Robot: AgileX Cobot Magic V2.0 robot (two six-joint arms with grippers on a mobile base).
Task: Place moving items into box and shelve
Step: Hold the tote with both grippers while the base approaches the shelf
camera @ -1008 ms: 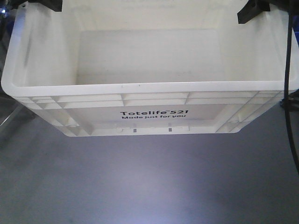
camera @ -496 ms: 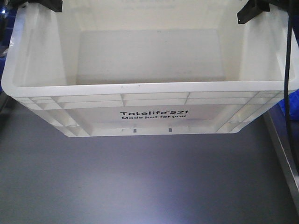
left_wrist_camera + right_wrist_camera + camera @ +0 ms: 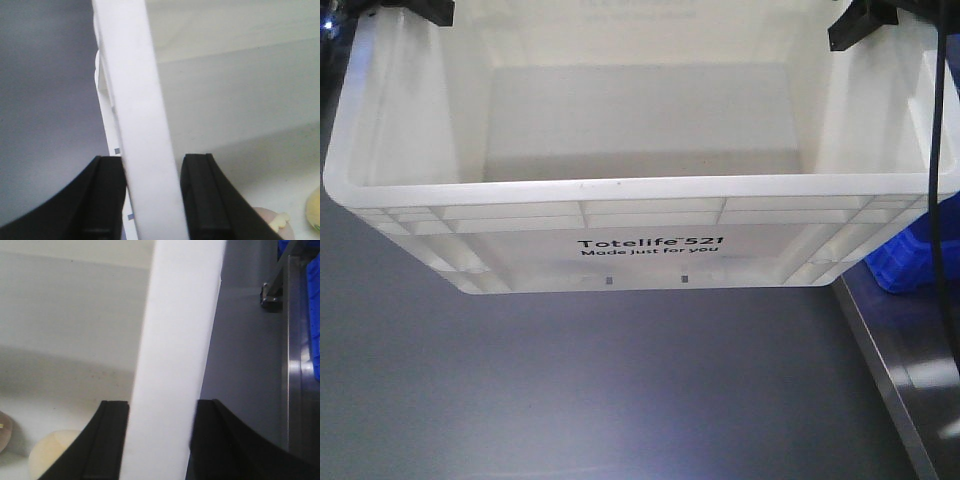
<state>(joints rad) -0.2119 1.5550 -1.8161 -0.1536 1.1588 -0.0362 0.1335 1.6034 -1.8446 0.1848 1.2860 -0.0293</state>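
The white box (image 3: 640, 190), printed "Totelife 521", hangs above a grey surface, held by both short sides. At the top left corner my left gripper (image 3: 415, 10) is shut on the box rim (image 3: 135, 100), one black finger (image 3: 105, 200) outside the wall and one inside. My right gripper (image 3: 865, 20) is shut on the opposite rim (image 3: 180, 340) in the same way. On the box floor lie the moving items: a pinkish-brown lump (image 3: 270, 222) and a pale yellow lump (image 3: 50, 452), each only partly in view. The front view hides them behind the near wall.
A blue plastic bin (image 3: 910, 250) sits behind the box's right corner on a metal-edged surface (image 3: 890, 370). The right wrist view shows the same metal rail (image 3: 285, 340) and blue plastic (image 3: 315, 290). A grey floor (image 3: 620, 380) lies under the box.
The box stays in the same place in the view, still gripped. The background has slid left: the metal edge and blue bin have come into view at the right.
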